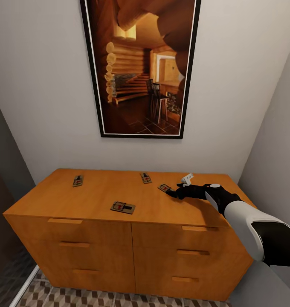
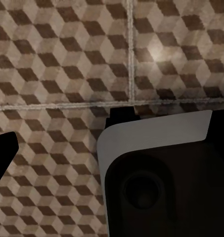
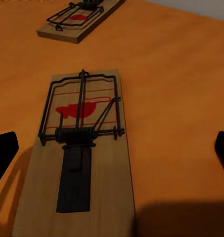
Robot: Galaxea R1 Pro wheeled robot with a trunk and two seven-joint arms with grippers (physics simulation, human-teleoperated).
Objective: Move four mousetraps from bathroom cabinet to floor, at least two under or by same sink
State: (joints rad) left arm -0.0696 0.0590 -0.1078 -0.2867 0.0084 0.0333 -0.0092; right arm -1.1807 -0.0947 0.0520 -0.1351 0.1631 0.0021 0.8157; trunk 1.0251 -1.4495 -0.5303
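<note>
The orange-brown cabinet (image 1: 94, 238) stands against the wall with several mousetraps lying flat on its top. One mousetrap (image 1: 78, 181) is at the back left, one (image 1: 146, 178) at the back middle, one (image 1: 123, 207) near the front edge. My right gripper (image 1: 170, 192) hovers low at a further mousetrap (image 1: 164, 187). In the right wrist view that mousetrap (image 3: 82, 148) lies between the wide-apart fingers (image 3: 3, 155), untouched, with a second mousetrap (image 3: 79, 19) beyond it. My left gripper (image 2: 112, 143) hangs open over the cube-patterned bathroom floor (image 2: 57, 59).
A tall framed picture (image 1: 140, 68) hangs above the cabinet. A grey wall (image 1: 273, 170) closes in on the right and a dark panel (image 1: 4, 204) on the left. Tiled floor (image 1: 98, 296) shows in front of the drawers. A white and black robot part (image 2: 156, 173) sits under the left wrist.
</note>
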